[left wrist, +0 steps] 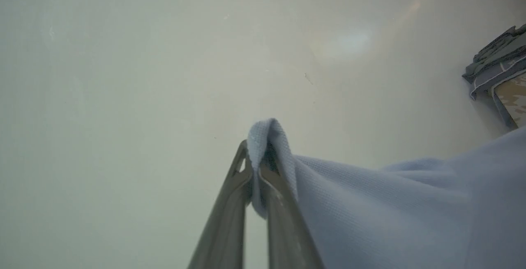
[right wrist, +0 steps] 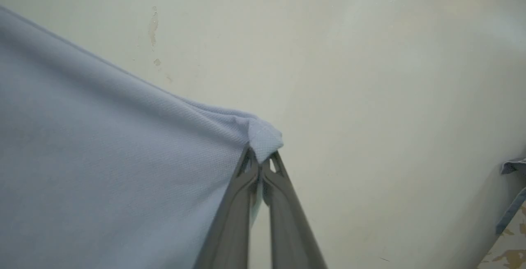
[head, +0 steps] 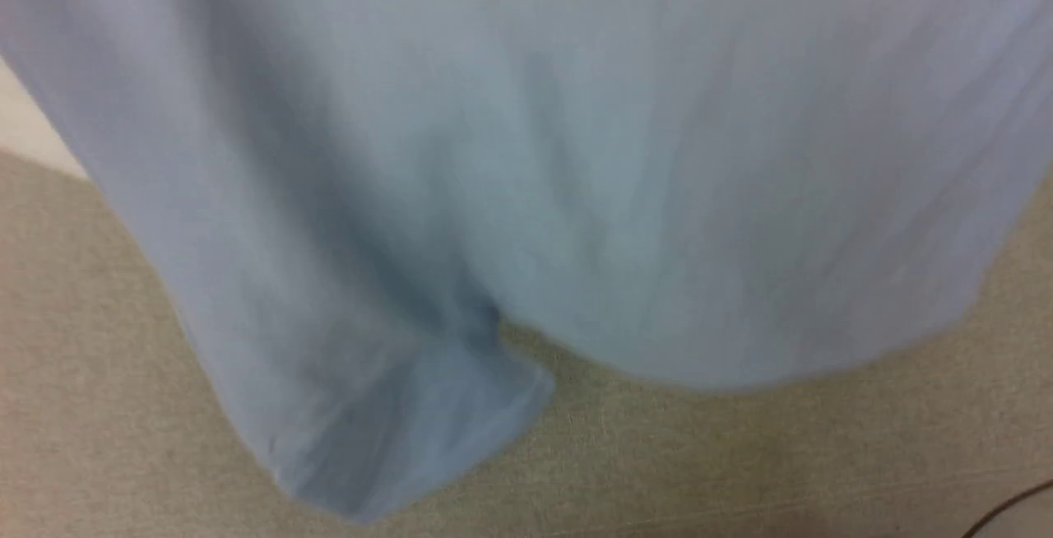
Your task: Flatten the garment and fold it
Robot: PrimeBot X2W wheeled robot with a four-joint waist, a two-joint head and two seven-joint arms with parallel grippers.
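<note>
Gripping the garment [head: 576, 151], left pincer [left wrist: 257, 154] and right pincer [right wrist: 260, 158] stand closed; head view reveals its hanging sleeve [head: 395, 431].

Light blue garment [head: 526, 151]; surface [head: 740, 456] perhaps beige

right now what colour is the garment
The garment is plain light blue, clearest in right wrist view.
</note>
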